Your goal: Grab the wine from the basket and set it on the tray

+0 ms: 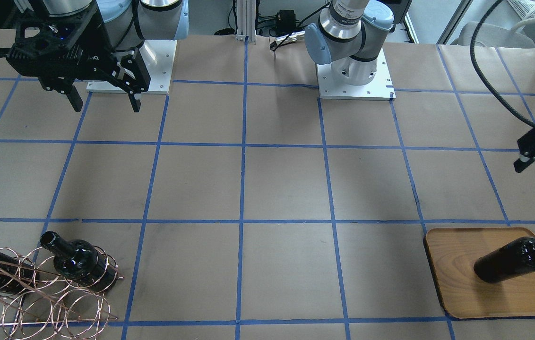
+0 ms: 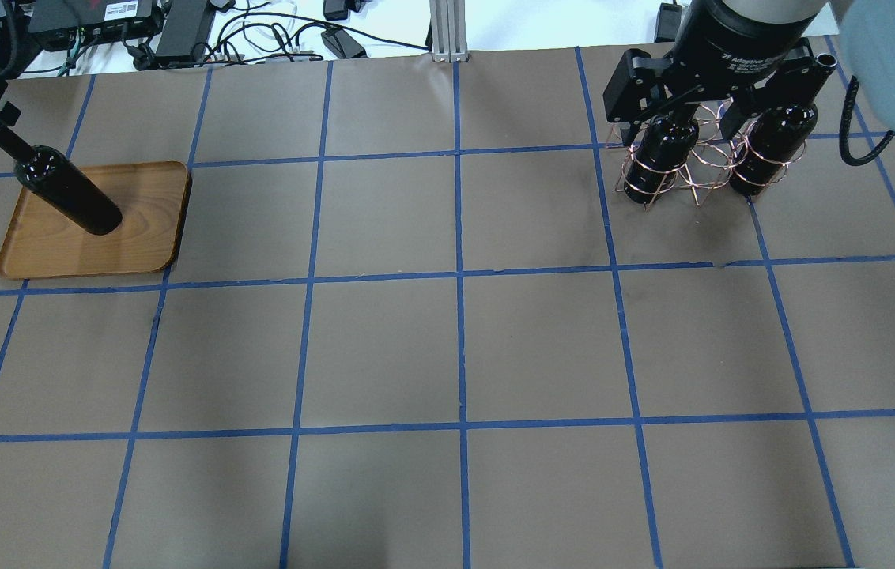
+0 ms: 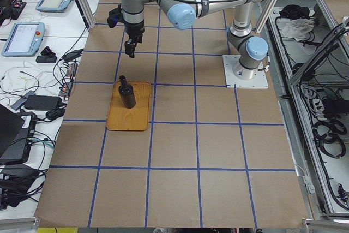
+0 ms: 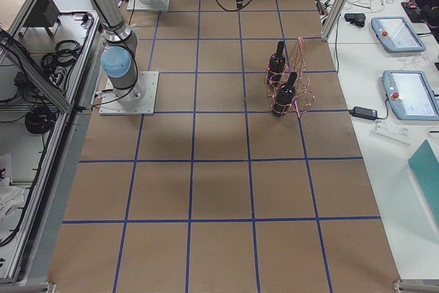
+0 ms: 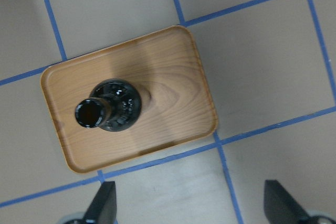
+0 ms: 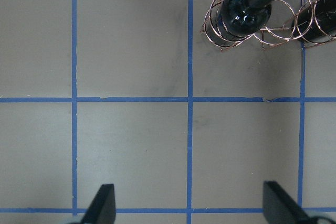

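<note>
One wine bottle (image 1: 513, 259) stands upright on the wooden tray (image 1: 447, 274), also in the overhead view (image 2: 68, 190) and the left wrist view (image 5: 107, 111). My left gripper (image 5: 191, 213) is open and empty, high above the tray (image 5: 173, 82) and clear of the bottle; it shows at the edge of the front view (image 1: 534, 153). Two more wine bottles (image 2: 657, 158) (image 2: 772, 150) stand in the copper wire basket (image 2: 696, 178). My right gripper (image 1: 106, 101) is open and empty, raised over the table on the robot's side of the basket (image 6: 252, 30).
The brown table has a blue tape grid (image 2: 459, 280). Both arm bases (image 1: 355, 75) stand at the robot's edge. Cables and boxes (image 2: 179, 32) lie beyond the far edge. Operator tablets (image 4: 405, 94) lie on a side bench.
</note>
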`<state>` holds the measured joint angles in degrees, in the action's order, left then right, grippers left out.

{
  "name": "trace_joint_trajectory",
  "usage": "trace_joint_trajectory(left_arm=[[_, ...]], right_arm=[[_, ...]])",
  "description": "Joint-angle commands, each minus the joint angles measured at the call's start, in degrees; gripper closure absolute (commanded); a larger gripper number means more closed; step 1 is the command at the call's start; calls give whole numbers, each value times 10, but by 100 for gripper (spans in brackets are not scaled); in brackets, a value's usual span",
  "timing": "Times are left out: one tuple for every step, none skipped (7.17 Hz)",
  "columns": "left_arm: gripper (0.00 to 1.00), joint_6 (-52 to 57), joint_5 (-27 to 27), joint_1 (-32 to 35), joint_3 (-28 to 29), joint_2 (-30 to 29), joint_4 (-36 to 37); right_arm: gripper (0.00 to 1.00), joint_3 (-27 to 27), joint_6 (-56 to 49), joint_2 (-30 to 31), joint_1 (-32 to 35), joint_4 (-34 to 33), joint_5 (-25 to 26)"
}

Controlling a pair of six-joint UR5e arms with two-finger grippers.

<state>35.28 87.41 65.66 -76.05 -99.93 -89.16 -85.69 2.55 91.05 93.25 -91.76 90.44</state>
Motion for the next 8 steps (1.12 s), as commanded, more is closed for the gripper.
trace_joint_trajectory(left_arm=[[0,-149,2,97,-49,58,-13],[0,-178,1,140,-62,72,-14],[0,-190,2,183,-69,83,-21],[0,-222,4,217,-76,88,-29],[0,-268,17,235,-92,92,-19],[0,-307,35,241,-99,93,-16],[0,-309,38,241,-99,97,-16],[0,-309,38,240,-100,98,-16]], right_arm=[[0,0,0,0,0,0,0],[0,0,0,0,0,0,0],[0,0,0,0,0,0,0],[0,0,0,0,0,0,0],[0,0,0,0,0,-1,0],[0,0,0,0,0,0,0],[0,0,0,0,0,0,0],[0,0,0,0,0,0,0]])
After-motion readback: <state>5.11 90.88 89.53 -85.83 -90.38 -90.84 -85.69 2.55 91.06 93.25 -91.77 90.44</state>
